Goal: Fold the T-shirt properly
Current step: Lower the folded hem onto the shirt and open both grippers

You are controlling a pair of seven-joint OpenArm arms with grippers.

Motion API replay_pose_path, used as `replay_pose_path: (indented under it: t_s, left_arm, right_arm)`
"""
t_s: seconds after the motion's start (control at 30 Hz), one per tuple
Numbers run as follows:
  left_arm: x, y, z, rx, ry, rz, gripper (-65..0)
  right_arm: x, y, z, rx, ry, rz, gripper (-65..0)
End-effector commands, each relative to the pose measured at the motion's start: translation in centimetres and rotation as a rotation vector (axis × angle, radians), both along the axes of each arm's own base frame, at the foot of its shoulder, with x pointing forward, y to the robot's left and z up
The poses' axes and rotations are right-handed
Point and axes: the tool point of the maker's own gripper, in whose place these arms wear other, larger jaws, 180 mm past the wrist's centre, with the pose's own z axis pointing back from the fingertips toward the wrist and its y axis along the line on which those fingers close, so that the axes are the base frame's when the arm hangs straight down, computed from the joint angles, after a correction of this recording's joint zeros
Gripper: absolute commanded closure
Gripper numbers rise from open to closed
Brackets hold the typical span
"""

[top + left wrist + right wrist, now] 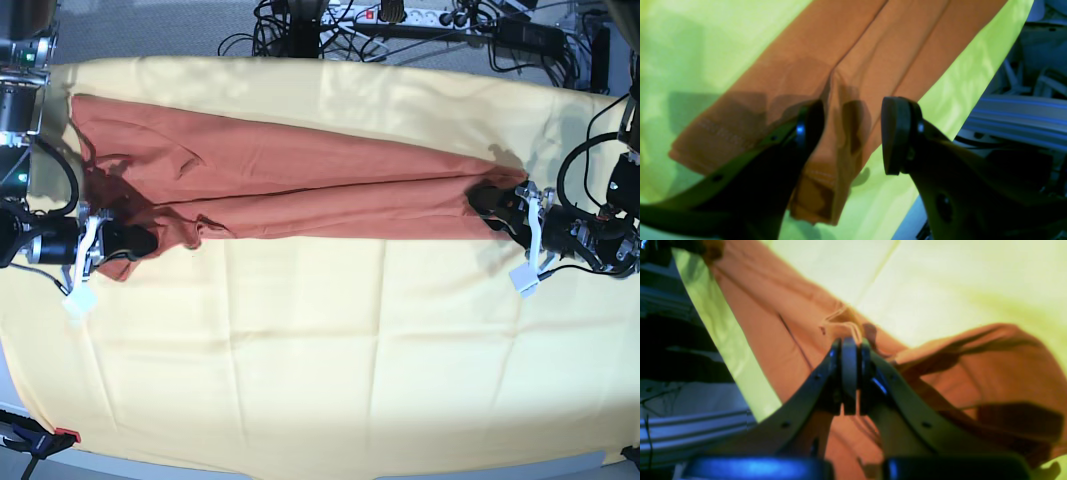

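Note:
The rust-orange T-shirt [300, 175] lies as a long narrow band across the pale yellow cloth [320, 350], with lengthwise folds along its middle [853, 50]. My right gripper [850, 346] is at the shirt's left end in the base view [140, 240]. Its pads are pressed together with a thin edge of fabric rising to the tips, and a raised fold [990, 366] bulges beside it. My left gripper [851, 133] is at the shirt's right end [487, 203]. It stands open, and its two fingers [897, 133] straddle the hemmed end of the shirt [820, 186].
The yellow cloth covers the whole table. Cables and a power strip [400, 15] run behind the far edge. The table edge [940, 143] is close beside the left gripper, with grey-blue frame parts [1017, 113] beyond. A small clamp [40, 438] sits at the front left corner.

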Motion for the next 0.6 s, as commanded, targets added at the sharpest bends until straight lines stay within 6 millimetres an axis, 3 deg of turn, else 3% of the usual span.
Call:
replay_pose_path:
  t_s: [0.0, 0.13, 0.27, 0.57]
  left_arm:
    - [1.0, 0.5, 1.5, -0.009, -0.043, 0.009, -29.9]
    - [1.1, 0.5, 1.6, -0.009, -0.046, 0.009, -29.9]
    - [1.1, 0.5, 1.6, -0.009, -0.048, 0.009, -29.9]
    - [1.1, 0.5, 1.6, -0.009, -0.048, 0.009, -29.9]
  right_arm:
    - [0.3, -0.6, 1.2, 0.005, -0.031, -0.006, 0.0]
    - [-1.8, -1.6, -0.8, -0.024, 0.038, -0.012, 0.0]
    - [-3.1, -3.4, -1.6, -0.072, 0.076, -0.021, 0.0]
    - [-3.4, -4.1, -1.6, -0.093, 0.084, -0.024, 0.0]
